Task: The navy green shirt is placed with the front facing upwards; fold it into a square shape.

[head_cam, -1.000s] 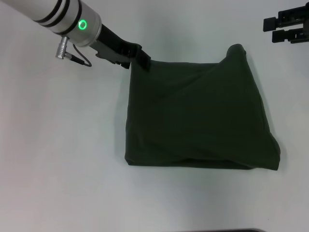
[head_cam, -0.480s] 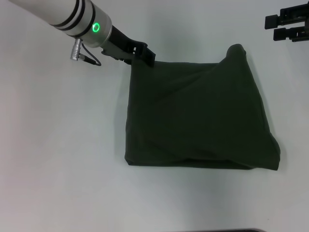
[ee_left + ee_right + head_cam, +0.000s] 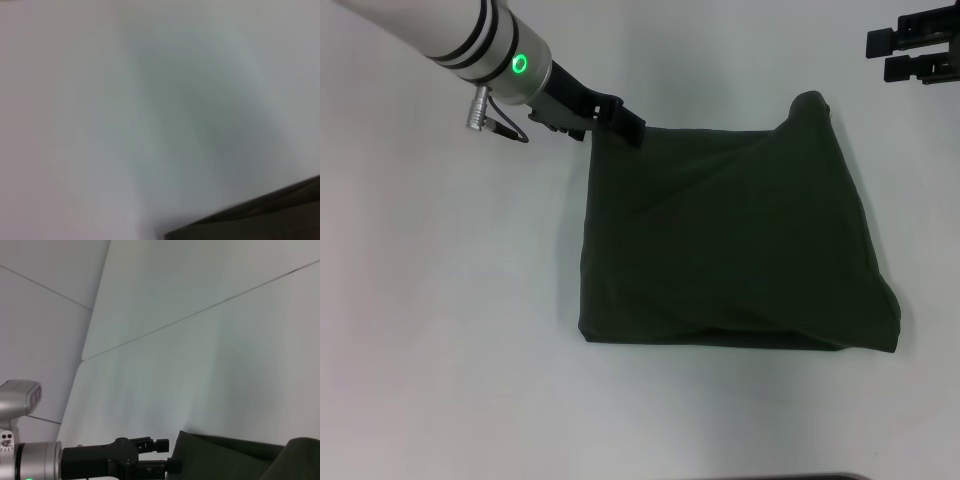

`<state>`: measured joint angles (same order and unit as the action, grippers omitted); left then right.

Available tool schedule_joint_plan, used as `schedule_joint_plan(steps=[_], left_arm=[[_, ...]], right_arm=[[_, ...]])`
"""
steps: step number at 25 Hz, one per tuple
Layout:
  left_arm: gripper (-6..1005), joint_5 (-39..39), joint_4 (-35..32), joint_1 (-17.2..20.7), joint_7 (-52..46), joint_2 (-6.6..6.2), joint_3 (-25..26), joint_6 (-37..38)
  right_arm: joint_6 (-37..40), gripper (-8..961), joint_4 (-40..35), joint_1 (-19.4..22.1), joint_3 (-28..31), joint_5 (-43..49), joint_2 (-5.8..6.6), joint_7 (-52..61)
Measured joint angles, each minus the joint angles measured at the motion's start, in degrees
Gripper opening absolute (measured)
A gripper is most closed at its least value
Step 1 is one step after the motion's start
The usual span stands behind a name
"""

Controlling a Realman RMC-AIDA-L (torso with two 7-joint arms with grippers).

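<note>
one left hand (image 3: 625,125) opening at folded navy green shirt's (image 3: 730,240) far-left corner, plain side up

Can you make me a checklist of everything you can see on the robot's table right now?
Surface: plain white table.
Job's things: navy green shirt lies folded into a rough square, plain dark side up; its far right corner bunches upward.
Clutter: nothing seen.
Grippers: left gripper is at the shirt's far left corner; right gripper is off the shirt, beyond its far right corner.
Cables: a short grey cable loops from a plug on the left wrist.
Surroundings: pale wall panels behind the table.
</note>
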<state>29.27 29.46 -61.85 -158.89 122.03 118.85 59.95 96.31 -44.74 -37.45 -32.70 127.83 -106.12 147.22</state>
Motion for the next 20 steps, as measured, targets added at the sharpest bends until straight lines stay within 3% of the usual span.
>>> schedule_joint_plan(steps=[4, 20], left_arm=[[804, -0.01, -0.33, -0.37, -0.01, 0.19, -0.03, -0.01], [807, -0.01, -0.37, -1.24, 0.45, 1.35, -0.69, 0.50]], right_arm=[[0.00, 602, 0.00, -0.04, 0.00, -0.02, -0.05, 0.00], [0.10, 603, 0.00, 0.08, 0.01, -0.39, -0.09, 0.17]])
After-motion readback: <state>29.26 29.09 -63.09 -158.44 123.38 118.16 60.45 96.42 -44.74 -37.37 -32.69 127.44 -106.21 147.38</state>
